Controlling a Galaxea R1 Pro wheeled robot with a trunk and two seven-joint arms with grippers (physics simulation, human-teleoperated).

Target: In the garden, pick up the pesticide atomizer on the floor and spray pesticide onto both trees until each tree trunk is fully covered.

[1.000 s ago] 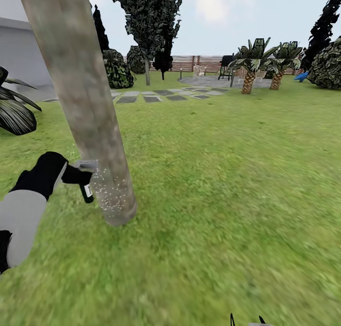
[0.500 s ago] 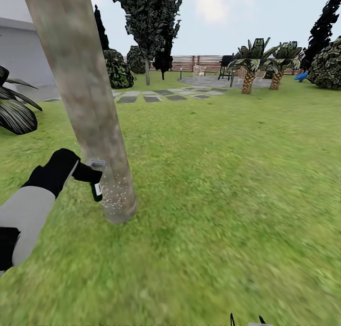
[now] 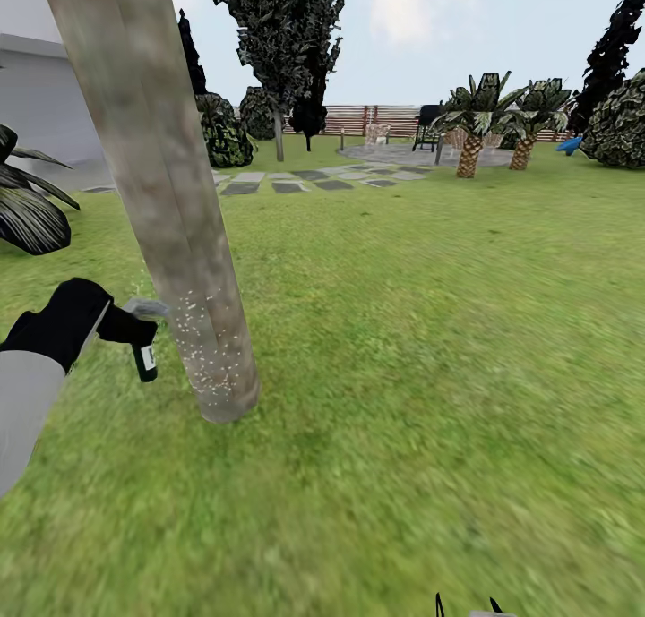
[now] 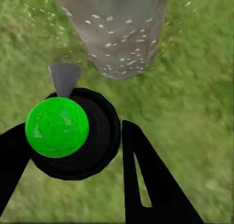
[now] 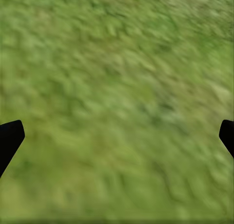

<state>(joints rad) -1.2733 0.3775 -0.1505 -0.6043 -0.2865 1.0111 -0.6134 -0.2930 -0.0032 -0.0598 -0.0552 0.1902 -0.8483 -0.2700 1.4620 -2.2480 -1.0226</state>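
Left gripper (image 3: 121, 326) clamped on pesticide atomizer (image 3: 143, 353), just left of leaning tree trunk (image 3: 170, 214), near its base | pesticide (image 3: 202, 348) specks dot lower trunk | right gripper (image 5: 117, 136) fingers wide apart over grass (image 3: 403, 375)

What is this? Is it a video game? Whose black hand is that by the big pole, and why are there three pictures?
It is a pretend, computer-made garden with a robot in it. The big picture is from the robot's head. The black hand is its left gripper, holding a small spray bottle, the pesticide atomizer. The pole is a tree trunk; the white dots on it are pesticide. One small picture looks from the left wrist at the bottle's top. The other looks from the right wrist: open fingertips over grass.
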